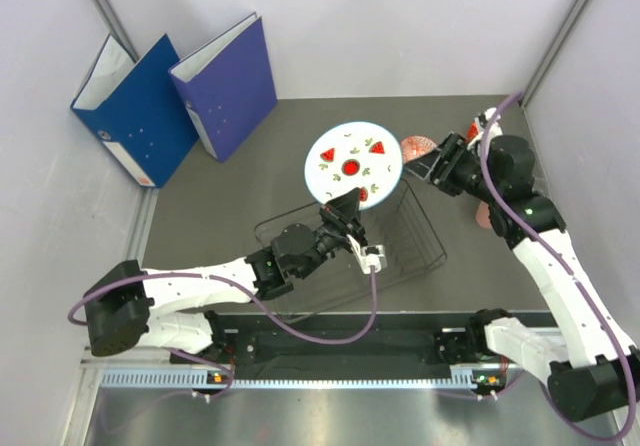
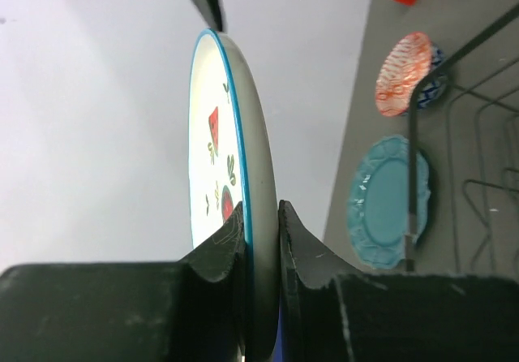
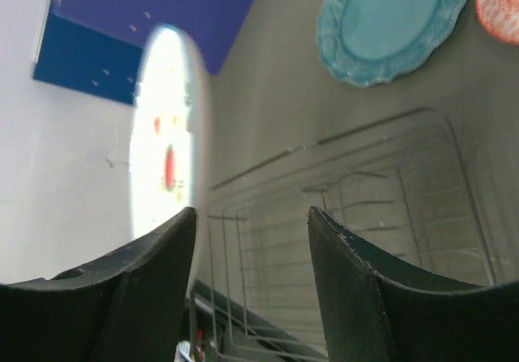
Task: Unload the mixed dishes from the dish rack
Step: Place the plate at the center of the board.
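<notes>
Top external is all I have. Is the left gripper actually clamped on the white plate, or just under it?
Observer: Clamped. The left wrist view shows the left gripper with a finger on each face of the white plate, pinching its rim.
Operator: Can't find the teal plate.
Observer: The teal plate lies flat on the table just beyond the dish rack, near the red-patterned bowl. The held plate probably hides it from your camera.
Operator: Right gripper state?
Observer: The right wrist view shows the right gripper open, with nothing between its fingers.
</notes>
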Tool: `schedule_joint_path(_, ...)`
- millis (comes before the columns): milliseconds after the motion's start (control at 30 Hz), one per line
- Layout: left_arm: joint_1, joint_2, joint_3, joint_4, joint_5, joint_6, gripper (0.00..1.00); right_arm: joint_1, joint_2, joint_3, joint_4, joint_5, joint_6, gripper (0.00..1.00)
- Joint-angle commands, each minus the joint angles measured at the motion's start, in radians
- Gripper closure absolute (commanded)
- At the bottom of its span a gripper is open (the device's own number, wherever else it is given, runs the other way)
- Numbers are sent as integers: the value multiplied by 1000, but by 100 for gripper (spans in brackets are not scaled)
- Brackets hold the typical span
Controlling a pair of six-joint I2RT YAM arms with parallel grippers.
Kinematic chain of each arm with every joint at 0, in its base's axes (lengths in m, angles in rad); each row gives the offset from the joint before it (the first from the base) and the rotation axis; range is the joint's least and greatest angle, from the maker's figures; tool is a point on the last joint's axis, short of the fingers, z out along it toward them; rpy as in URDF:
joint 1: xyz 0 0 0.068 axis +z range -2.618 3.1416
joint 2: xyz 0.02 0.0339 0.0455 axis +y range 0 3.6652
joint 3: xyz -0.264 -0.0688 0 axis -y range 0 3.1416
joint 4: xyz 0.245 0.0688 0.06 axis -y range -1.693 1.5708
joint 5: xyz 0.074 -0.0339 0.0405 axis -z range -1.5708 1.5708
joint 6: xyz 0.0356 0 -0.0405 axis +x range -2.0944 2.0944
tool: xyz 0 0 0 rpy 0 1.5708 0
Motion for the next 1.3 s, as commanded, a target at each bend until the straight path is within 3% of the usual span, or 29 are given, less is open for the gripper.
schedule_joint_path(0, -35, 3, 6, 271, -44, 178, 100, -6, 29, -18, 108, -118, -11, 41)
schedule_joint_path(200, -58, 39, 0, 280, -35, 191, 100, -6, 45, 29, 96, -96, -43, 41)
schedule_joint_path(533, -56, 46, 10, 257, -25, 168, 100, -8, -90, 28, 61, 154, -42, 41)
schedule_joint_path(800, -58, 62, 29, 239, -12, 175, 100, -3, 62, 120, -1, 22, -103, 41)
schedule_joint_path(1267, -70, 88, 42, 239, -1, 180, 100, 25, 161, 150, -18, -5, -149, 44)
